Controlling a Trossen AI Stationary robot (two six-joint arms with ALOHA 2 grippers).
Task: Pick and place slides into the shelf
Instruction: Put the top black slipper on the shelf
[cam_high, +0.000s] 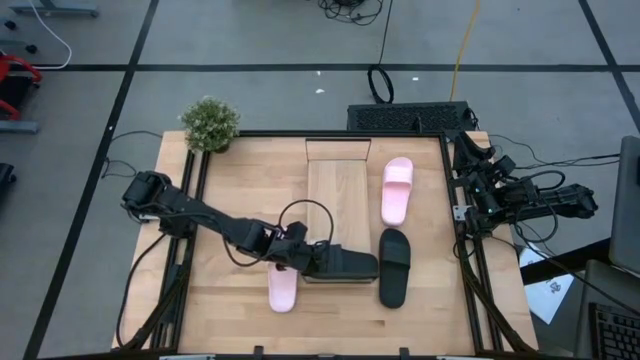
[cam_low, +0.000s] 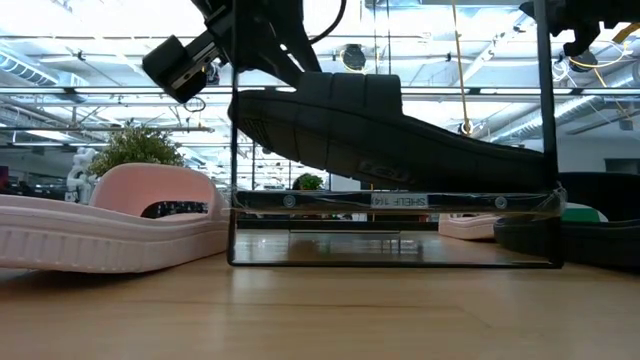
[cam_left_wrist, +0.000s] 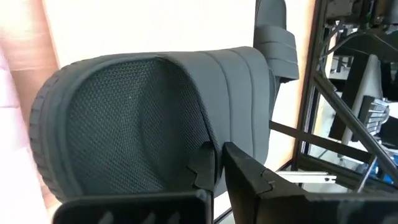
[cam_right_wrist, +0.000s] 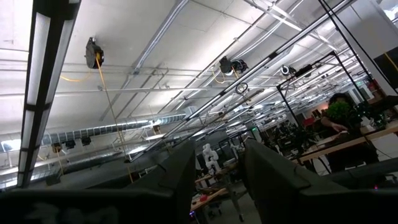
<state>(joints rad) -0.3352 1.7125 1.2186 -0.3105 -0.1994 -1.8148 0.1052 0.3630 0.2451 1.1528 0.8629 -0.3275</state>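
Left end effector (cam_high: 318, 257) clamped on the strap edge of a black slide (cam_high: 345, 264), fingers (cam_left_wrist: 249, 180) pinching its rim in the left wrist view. Slide held tilted over the near end of the shelf (cam_high: 339, 195), toe raised and heel down toward the shelf's top rail in the low view; whether the heel touches the rail, impossible to tell. Just beside the gripped slide, on the left arm's side, a pink slide (cam_high: 283, 290) lying flat on the surface (cam_high: 235, 180), partly under the arm. On the shelf's other side, a second black slide (cam_high: 393, 266) flat on the surface, and beyond it, near the shelf's far half, a second pink slide (cam_high: 397, 190). Small potted plant (cam_high: 210, 124) at the far left corner of the surface. Right end effector (cam_high: 470, 200) parked off the right edge of the surface, pointed up at the ceiling, fingers (cam_right_wrist: 180, 177) parted and holding nothing.
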